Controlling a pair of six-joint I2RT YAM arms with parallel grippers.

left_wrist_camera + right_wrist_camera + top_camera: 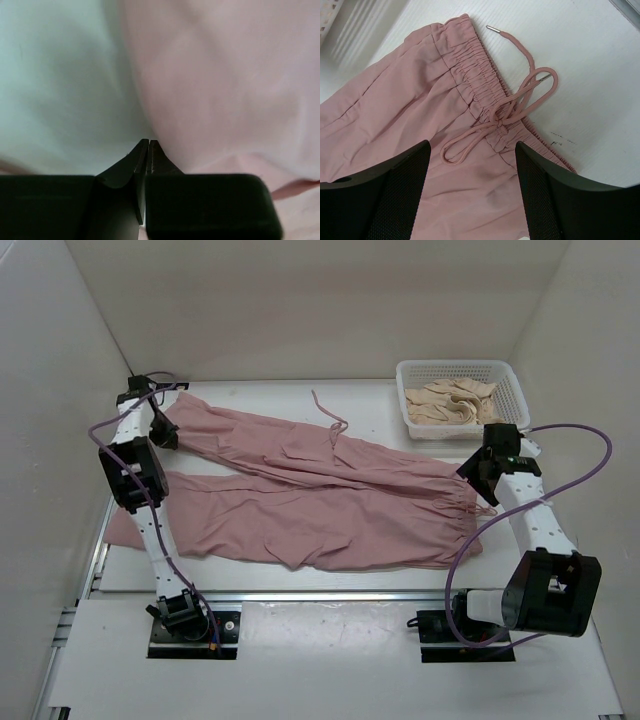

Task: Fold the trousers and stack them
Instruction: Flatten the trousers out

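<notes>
Now right hand [472, 147] gapes over trousers [330, 510] — left hand [149, 144] closed.

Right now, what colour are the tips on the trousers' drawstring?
Silver metallic tips on the dusty-pink drawstring; clearest in the right wrist view.

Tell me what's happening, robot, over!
Left gripper shut at trousers edge. Right gripper open above waistband. Trousers flat, unfolded. Basket apart, nothing blocking.

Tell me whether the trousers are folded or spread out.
Spread out: the trousers lie full length on the table, both legs separate, waist at the right.
</notes>
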